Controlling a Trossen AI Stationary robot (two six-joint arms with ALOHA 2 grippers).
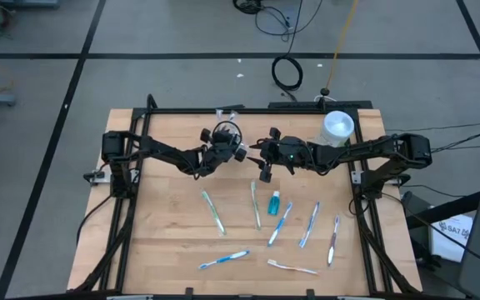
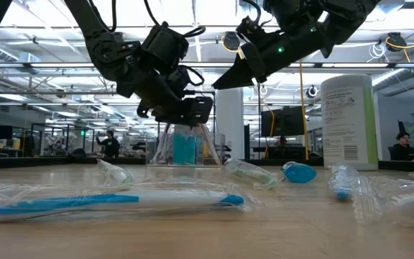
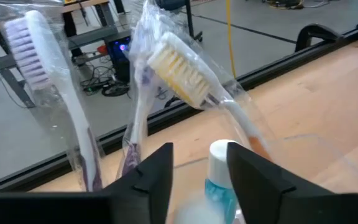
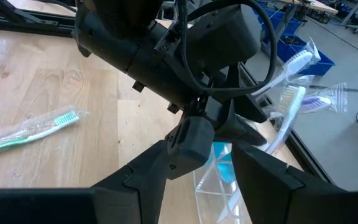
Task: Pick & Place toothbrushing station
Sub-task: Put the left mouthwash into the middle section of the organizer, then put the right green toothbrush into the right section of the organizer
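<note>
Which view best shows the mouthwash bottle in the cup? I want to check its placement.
The left wrist view: the mouthwash bottle stands capped between the left gripper's fingers. The low view shows teal through the clear cup; the high view hides it.

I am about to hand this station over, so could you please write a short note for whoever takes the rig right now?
Left gripper: over the clear cup at the table's far side, fingers either side of a teal mouthwash bottle that stands in the cup; I cannot tell whether it is gripped or released.
Right gripper: open, empty, hanging above the table beside the cup.
Done: the cup holds several wrapped toothbrushes plus that bottle.
Left: seven wrapped toothbrushes and a second teal bottle lie on the near half of the table. The white canister stands at the far right.
</note>
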